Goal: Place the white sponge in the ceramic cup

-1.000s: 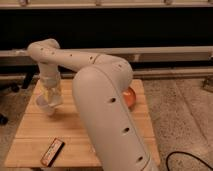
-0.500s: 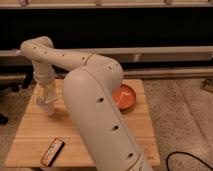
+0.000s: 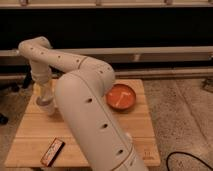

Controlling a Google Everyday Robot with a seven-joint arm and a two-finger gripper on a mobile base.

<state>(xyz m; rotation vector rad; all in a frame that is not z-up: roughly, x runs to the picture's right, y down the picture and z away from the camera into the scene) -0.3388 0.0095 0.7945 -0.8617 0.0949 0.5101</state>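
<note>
Hiding table (image 3: 30, 144) middle, arm (image 3: 90, 115), claw (image 3: 48, 106) over left side

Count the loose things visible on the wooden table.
3: the orange bowl toward the table's right rear, the dark bar near the front left edge, and the white cup under the gripper. The gripper hangs low over the left side; it and the arm may hide others.

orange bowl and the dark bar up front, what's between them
In the camera view, the robot's arm crosses between the orange bowl and the dark bar, hiding the table there. The gripper hangs over the table's left part.
</note>
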